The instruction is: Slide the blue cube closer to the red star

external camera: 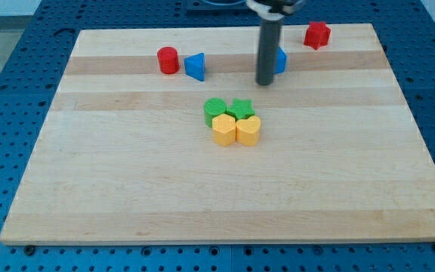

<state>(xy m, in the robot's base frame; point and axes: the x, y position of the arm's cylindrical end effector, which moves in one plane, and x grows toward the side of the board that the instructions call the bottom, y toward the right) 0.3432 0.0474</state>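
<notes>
The tabletop [127,196], a pale wooden board on a blue pegboard [6,75], fills most of my view. My rod [268,45] comes down from the view's top edge, dark and upright, and my tip [265,81] sits on the board in the upper middle. There is no gripper on this arm, so nothing to report as apart or together; the rod ends plain.

The blue cube [280,60] is mostly hidden behind the rod: only a sliver of it shows on the rod's right side, touching or just beside the rod, slightly above my tip. Its shape I can barely make out from that sliver.

The red star [317,35] lies near the view's top right corner of the board, up and to the right of the blue cube, with a clear gap between them.

To the view's left of the rod sit a red cylinder [168,60] and a blue triangle [195,66], just beside each other.

Below my tip, near the board's middle, four blocks huddle touching: a green cylinder [214,109], a green star [241,108], a yellow hexagon [223,131] and a yellow heart [248,131].
</notes>
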